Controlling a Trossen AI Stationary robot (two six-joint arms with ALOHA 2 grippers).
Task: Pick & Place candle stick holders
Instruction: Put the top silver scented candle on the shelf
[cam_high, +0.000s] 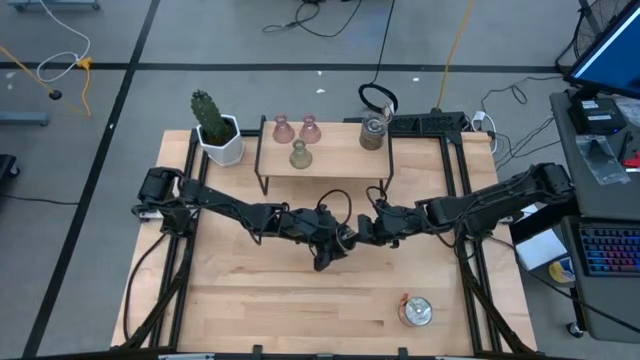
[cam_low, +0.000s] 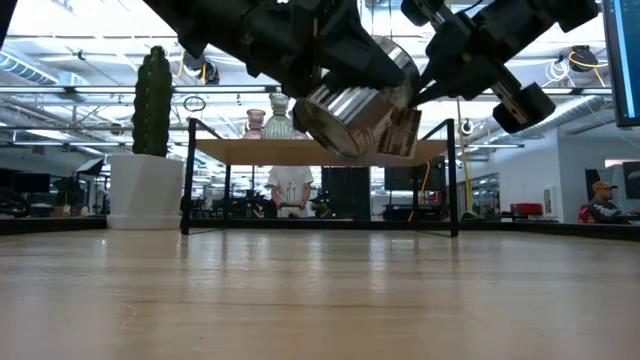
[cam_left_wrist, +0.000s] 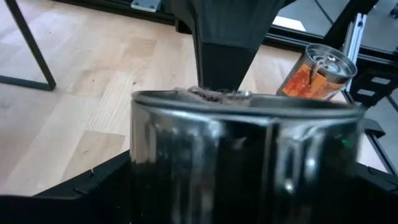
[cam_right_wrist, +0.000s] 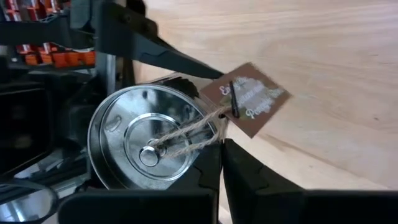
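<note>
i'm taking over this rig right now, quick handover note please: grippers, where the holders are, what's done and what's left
Left gripper: jaws wide around a silver holder, lifted over mid-table.
Right gripper: shut, at that same holder's rim by its twine and brown tag; whether it pinches the twine I cannot tell.
Shelf: two pink holders, the olive-green one and a second silver holder.
Third silver holder stands on the table near the front edge, right side.
Done: four on the shelf. Left, as it looks: place the lifted one, then fetch the last.
</note>
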